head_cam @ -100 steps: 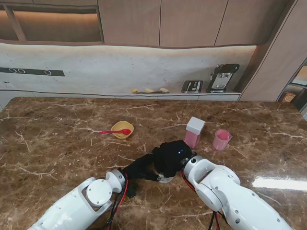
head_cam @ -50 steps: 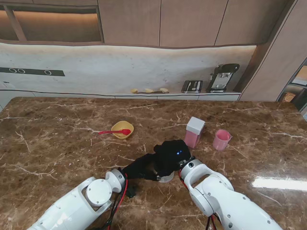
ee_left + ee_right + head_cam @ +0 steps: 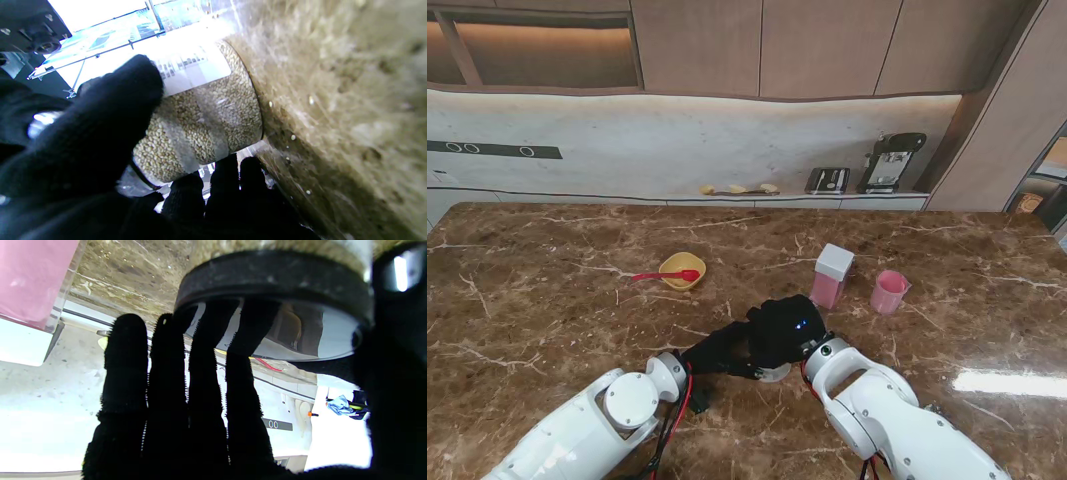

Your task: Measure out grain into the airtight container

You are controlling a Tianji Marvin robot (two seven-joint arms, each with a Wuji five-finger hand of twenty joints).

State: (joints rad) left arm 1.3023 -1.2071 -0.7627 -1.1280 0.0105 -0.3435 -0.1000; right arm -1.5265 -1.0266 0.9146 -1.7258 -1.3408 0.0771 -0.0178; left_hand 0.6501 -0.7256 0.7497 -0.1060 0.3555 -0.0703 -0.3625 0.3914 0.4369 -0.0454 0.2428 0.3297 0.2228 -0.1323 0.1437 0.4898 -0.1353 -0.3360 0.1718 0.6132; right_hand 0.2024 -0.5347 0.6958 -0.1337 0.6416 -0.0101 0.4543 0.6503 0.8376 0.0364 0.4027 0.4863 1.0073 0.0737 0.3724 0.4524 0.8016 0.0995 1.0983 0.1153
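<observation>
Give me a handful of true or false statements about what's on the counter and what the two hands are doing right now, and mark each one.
1. The left hand is closed around a clear jar of grain. True.
2. The jar is empty. False: it is packed with pale grain.
3. The right hand sits over the jar's black-rimmed lid, fingers reaching across it. True.
4. The red spoon lies flat on the counter beside the pink cup. False: it rests in the yellow bowl, on the left.
5. The pink container with the white lid stands to the left of the pink cup. True.
6. The pink cup is in the right hand. False: it stands alone on the counter.
</observation>
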